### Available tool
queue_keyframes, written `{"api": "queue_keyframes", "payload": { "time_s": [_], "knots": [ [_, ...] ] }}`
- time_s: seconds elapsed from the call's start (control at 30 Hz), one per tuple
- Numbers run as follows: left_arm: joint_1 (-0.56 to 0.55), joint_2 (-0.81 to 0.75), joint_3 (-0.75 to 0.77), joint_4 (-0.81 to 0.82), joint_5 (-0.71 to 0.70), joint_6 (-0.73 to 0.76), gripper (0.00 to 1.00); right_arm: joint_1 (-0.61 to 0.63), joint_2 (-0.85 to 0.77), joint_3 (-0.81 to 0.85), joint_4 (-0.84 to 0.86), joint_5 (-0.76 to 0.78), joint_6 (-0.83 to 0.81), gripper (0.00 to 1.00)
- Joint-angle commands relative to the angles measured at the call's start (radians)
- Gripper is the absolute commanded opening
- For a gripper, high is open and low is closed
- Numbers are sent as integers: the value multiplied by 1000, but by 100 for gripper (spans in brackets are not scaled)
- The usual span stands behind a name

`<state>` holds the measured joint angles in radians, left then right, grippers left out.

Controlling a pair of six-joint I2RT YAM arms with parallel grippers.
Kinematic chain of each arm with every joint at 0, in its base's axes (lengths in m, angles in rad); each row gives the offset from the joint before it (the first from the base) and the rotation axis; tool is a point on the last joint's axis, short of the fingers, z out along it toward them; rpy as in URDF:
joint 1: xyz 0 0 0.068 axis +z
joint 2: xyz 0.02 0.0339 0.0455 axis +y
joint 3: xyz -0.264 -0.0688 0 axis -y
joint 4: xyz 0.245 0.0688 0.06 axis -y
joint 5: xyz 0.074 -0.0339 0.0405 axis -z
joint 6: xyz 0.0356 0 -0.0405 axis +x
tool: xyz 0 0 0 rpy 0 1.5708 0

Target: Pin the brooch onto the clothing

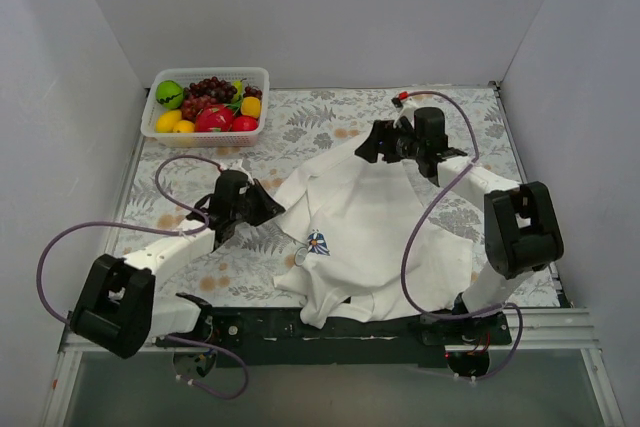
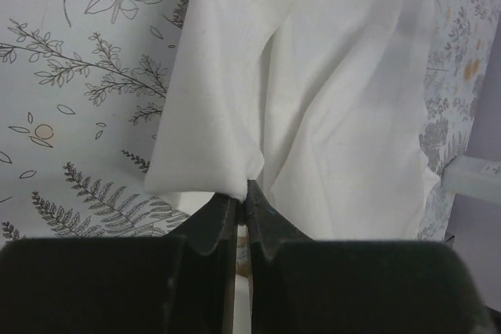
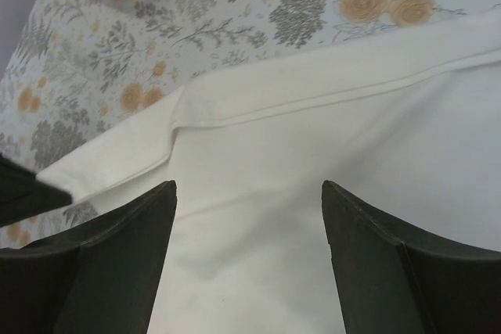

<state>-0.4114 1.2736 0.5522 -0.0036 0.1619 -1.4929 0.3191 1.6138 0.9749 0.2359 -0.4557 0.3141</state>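
The top view looks down from high at the near side over the whole table; both wrist views hang close over the white T-shirt, shared by all three

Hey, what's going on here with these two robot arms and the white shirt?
Two robot arms are working on a white T-shirt lying rumpled on a flowery tablecloth. The left gripper is shut on the shirt's edge, pinching the fabric. The right gripper hangs open over another part of the shirt, holding nothing. A small round thing beside the printed flower may be the brooch, though it is too small to be sure; neither gripper holds it.
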Motion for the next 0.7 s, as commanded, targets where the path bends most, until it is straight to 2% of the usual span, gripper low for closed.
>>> {"api": "queue_keyframes", "payload": {
  "time_s": [0.0, 0.17, 0.3, 0.57, 0.67],
  "knots": [
    [6, -137, 52, -50, 73, 97, 0, -58, 124, 163, -55, 144, 17, 82],
    [6, -187, 98, -114, 183, 149, 0, -97, 326, 352, -153, 230, 36, 80],
    [5, -207, 117, -139, 272, 187, 0, -127, 484, 588, -234, 264, 52, 78],
    [6, -221, 111, -147, 329, 221, 0, -147, 698, 833, -331, 282, 94, 73],
    [6, -214, 112, -147, 329, 227, 0, -149, 761, 919, -359, 237, 100, 60]
  ]
}}
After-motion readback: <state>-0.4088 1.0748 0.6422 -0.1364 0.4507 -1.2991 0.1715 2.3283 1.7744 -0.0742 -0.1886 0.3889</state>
